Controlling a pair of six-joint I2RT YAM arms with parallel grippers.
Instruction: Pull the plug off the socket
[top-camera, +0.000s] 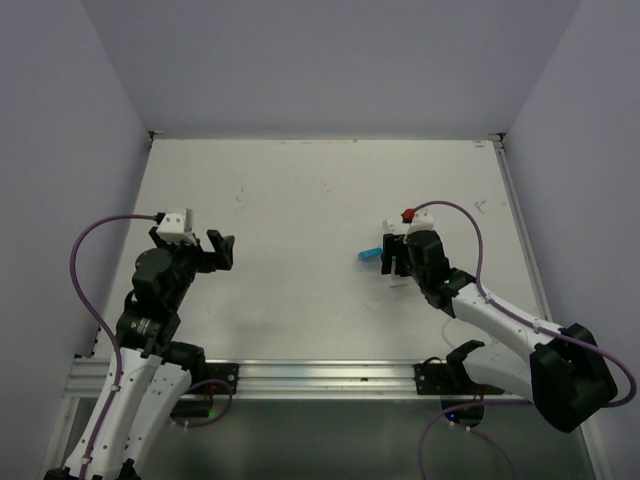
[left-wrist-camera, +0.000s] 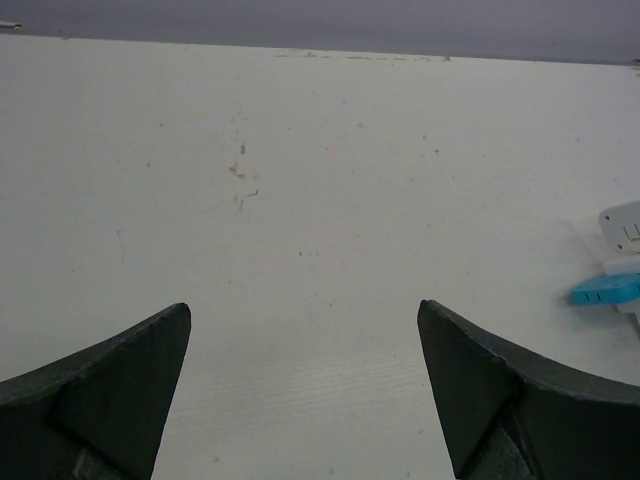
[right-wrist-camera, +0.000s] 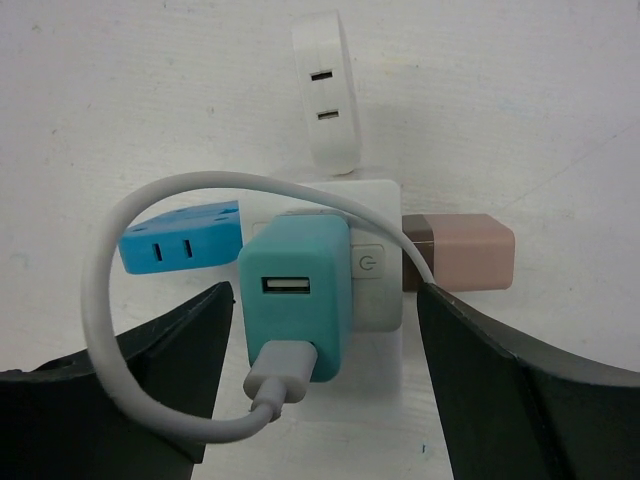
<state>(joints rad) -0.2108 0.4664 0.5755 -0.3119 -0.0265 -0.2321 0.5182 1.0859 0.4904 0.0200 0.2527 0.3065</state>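
The socket (right-wrist-camera: 376, 300) is a white cube with a power button, lying on the table. A teal USB charger (right-wrist-camera: 295, 290) with a looped white cable (right-wrist-camera: 100, 290) is plugged into its upper face. A blue plug (right-wrist-camera: 185, 240) sticks out on its left, a pink-brown plug (right-wrist-camera: 460, 252) on its right and a white rounded plug (right-wrist-camera: 328, 90) on its far side. My right gripper (right-wrist-camera: 325, 290) is open just above it, one finger on each side, touching nothing. In the top view my right gripper (top-camera: 397, 258) hides most of the socket. My left gripper (top-camera: 222, 250) is open and empty, far to the left.
The blue plug (top-camera: 370, 255) shows left of my right gripper in the top view, and at the right edge of the left wrist view (left-wrist-camera: 605, 290). A small red part (top-camera: 407, 215) sits on top of my right gripper. The white table (top-camera: 300, 200) has walls at left, back and right.
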